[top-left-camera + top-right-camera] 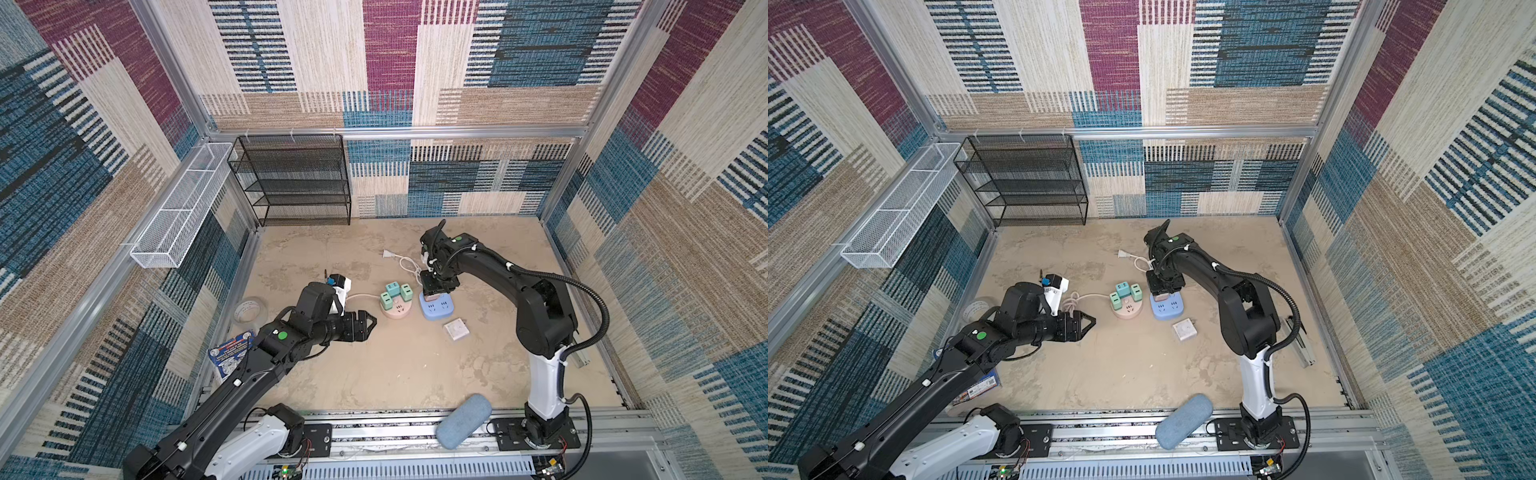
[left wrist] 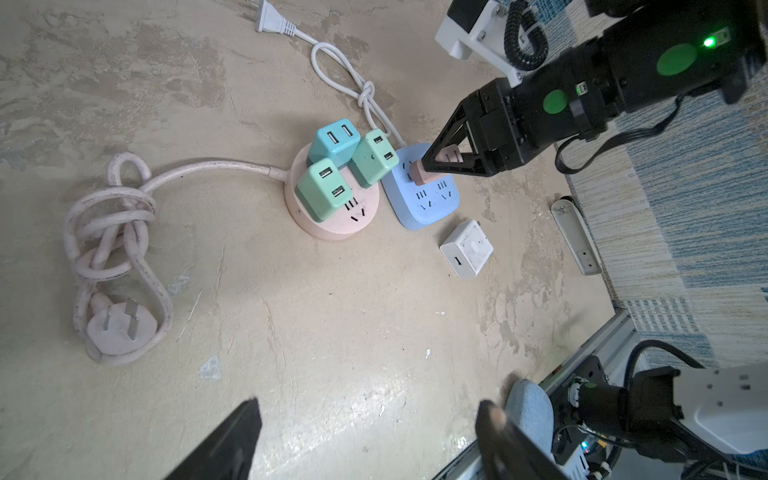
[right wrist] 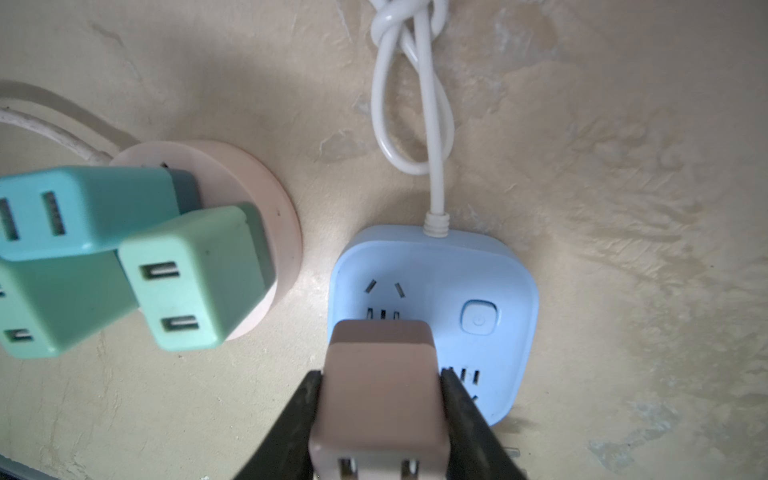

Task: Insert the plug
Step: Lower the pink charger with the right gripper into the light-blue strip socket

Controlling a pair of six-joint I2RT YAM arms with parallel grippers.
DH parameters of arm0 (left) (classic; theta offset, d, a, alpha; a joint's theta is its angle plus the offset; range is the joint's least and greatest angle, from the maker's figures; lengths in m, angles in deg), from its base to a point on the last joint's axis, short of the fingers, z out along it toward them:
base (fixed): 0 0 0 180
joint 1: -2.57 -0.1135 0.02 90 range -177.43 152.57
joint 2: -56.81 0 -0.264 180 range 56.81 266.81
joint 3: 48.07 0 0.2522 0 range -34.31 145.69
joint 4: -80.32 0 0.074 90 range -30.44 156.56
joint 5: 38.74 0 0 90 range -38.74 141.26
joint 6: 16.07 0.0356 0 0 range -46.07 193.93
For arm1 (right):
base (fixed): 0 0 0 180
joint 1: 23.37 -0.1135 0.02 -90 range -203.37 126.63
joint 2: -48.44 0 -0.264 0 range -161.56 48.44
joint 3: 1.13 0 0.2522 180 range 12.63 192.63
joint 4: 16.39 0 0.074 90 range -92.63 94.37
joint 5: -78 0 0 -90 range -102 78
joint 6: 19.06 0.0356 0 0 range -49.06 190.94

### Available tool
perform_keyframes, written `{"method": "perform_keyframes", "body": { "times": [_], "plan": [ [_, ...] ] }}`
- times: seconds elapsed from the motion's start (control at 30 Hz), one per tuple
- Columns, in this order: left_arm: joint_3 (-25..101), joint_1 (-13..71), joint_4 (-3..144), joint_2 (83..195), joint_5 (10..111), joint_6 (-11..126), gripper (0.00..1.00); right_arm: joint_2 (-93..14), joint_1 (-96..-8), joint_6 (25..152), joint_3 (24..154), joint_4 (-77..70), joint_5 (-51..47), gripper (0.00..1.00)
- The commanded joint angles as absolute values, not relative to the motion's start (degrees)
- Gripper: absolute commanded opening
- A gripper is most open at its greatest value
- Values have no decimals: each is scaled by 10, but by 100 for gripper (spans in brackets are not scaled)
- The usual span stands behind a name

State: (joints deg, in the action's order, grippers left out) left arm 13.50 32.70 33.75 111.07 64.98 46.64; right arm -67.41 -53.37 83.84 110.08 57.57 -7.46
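The right gripper (image 3: 380, 390) pinched one pink USB charger plug (image 2: 419, 174), standing on one blue power strip (image 3: 478, 266). Three green and teal USB chargers (image 2: 322, 193) sat in one round pink power strip (image 2: 332, 226); one white charger (image 2: 466, 248) lay nearby. The left gripper (image 1: 369, 323) hung spread, holding nothing.

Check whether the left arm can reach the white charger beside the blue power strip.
Probably yes. The left tool is open and empty, and bare floor runs in front of the round pink strip to the white charger. The right tool, gripping a pink plug at the blue strip, stands close beside.
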Motion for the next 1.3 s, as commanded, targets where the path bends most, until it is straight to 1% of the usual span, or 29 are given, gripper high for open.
{"method": "perform_keyframes", "body": {
  "times": [0.0,0.5,0.93,1.23,1.27],
  "plan": [
    [134,326,347,1110,650,458,86,-689,-535,845,1115,584,-85,0],
    [133,326,352,1116,653,457,86,-744,-535,846,1195,634,-121,0],
    [133,326,347,1112,652,455,86,-803,-535,835,1198,639,-114,0],
    [132,326,344,1107,647,455,86,-815,-536,827,1180,630,-112,0],
    [132,326,344,1106,646,455,86,-813,-535,828,1179,629,-112,2]
  ]
}}
